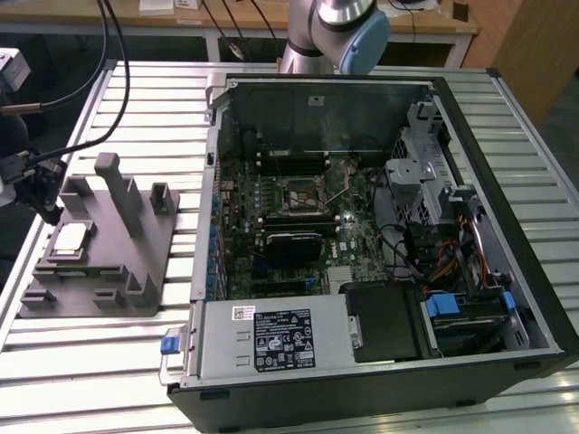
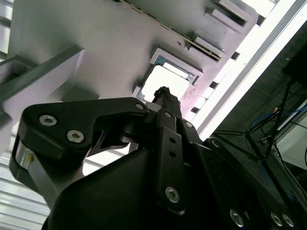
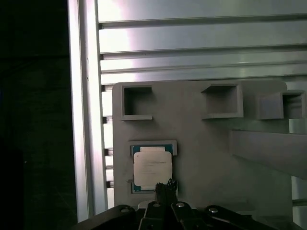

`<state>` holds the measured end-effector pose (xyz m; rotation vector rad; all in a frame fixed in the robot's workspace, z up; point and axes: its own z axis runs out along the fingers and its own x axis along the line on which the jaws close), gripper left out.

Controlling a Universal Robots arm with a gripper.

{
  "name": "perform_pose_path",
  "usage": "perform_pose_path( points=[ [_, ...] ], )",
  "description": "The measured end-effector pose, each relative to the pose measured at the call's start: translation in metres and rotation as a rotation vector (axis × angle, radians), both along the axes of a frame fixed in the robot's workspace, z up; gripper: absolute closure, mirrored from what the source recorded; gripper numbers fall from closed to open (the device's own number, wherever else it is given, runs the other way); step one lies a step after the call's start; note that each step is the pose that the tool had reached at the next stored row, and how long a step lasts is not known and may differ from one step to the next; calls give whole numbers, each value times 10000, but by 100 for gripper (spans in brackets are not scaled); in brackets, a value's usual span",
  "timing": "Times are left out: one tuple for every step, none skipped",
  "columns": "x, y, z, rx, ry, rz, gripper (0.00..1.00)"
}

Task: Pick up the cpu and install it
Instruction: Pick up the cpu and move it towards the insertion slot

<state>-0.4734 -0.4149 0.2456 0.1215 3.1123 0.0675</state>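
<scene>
cpu (image 3: pixel 152 167), print up, in fixture (image 3: pixel 206 158); end effector (image 3: pixel 165 184) near

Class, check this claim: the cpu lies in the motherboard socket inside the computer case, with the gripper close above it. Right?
Wrong place. In the first wrist view the cpu lies in a recess of the grey fixture, with the gripper close above it.

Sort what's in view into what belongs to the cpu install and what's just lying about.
Job: cpu in the grey fixture; gripper close by it; motherboard socket inside the computer case.
Just there: power supply; drive cage; slatted table.
</scene>
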Motion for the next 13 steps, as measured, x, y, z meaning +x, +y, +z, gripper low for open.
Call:
perform_pose_path(
  points=[
    [-8,0,-18,2,-2,0,89],
    [-9,0,-32,1,-3,2,89],
    [-12,-1,-47,0,-1,2,89],
    [-16,0,-64,-1,0,0,89],
    [-21,0,-82,-1,0,0,89],
    [-30,1,-100,-2,1,-1,89],
    [-38,1,-118,-3,-1,-1,89],
    [-46,0,-137,-4,-1,0,89],
    [-51,0,-155,-7,-2,1,89],
    [-53,0,-173,-12,-1,1,89],
    [-54,-1,-192,-15,0,2,89],
    [-55,0,-210,-17,-1,1,89],
    [-56,2,-228,-18,-1,1,89]
  ],
)
